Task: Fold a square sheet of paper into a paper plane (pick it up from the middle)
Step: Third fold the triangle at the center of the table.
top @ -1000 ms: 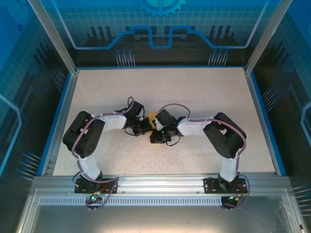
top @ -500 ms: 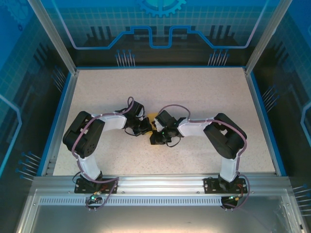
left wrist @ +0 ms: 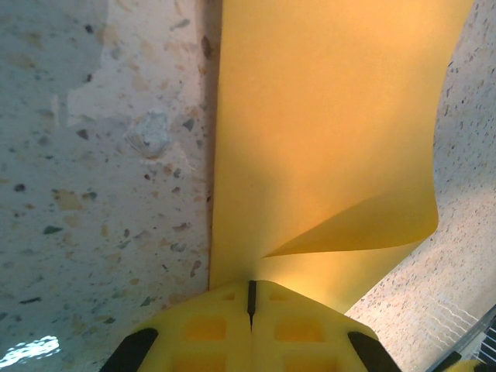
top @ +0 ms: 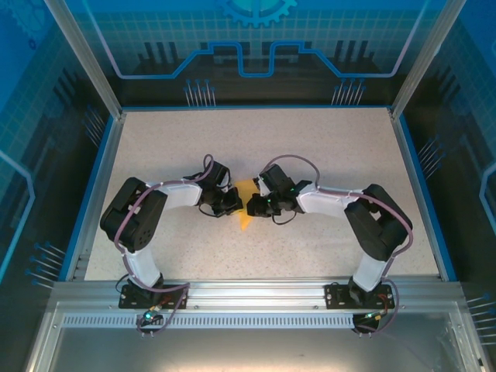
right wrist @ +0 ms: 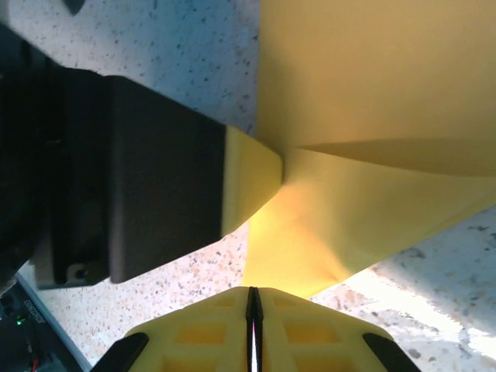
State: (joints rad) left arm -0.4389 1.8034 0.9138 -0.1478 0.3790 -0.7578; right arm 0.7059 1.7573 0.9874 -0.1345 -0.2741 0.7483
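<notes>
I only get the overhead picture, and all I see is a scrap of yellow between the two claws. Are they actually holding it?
Observer: The left claw is. Its wrist camera shows it pinched shut on the edge of the paper.
Operator: And the other one?
Observer: The right claw is open a crack, and a corner of the paper runs into it.
Operator: Is the paper lying flat?
Observer: No. Part of it curls up near the left claw, so it isn't pressed flat.
</notes>
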